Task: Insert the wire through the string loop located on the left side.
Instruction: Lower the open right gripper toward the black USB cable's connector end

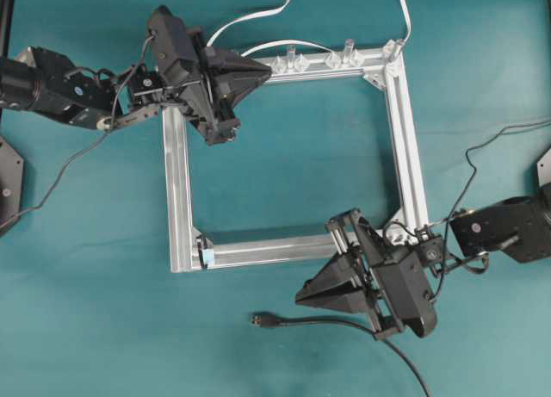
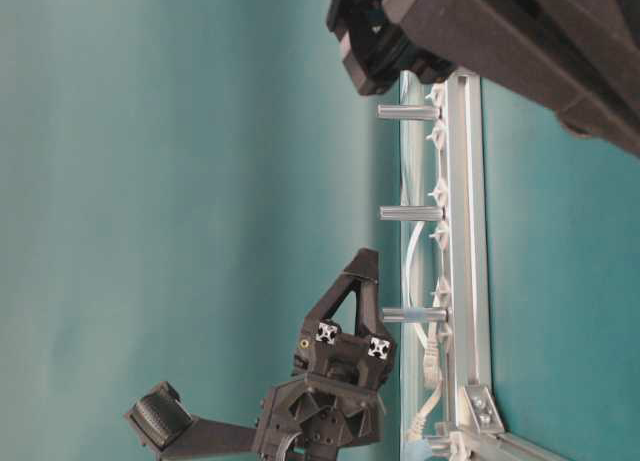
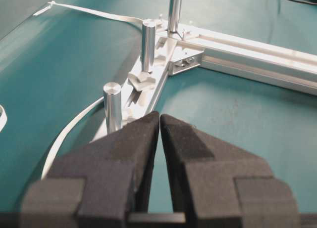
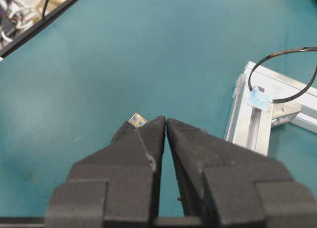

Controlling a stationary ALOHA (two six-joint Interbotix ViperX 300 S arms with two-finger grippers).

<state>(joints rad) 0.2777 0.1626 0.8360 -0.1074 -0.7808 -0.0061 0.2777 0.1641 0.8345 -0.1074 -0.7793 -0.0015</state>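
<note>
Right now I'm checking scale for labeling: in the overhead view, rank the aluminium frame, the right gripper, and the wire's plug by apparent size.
1. aluminium frame, largest
2. right gripper
3. wire's plug, smallest

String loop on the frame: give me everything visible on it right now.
The string loop is a thin dark thread that arcs up in an open curve above the near-left corner of the silver aluminium frame. It is anchored there by a small light-blue tab stuck on the frame's top face; in the overhead view the tab marks the spot. Nothing passes through the loop. The wire's plug lies on the table apart from the frame, and the right gripper, fingers together, is short of the loop.
</note>
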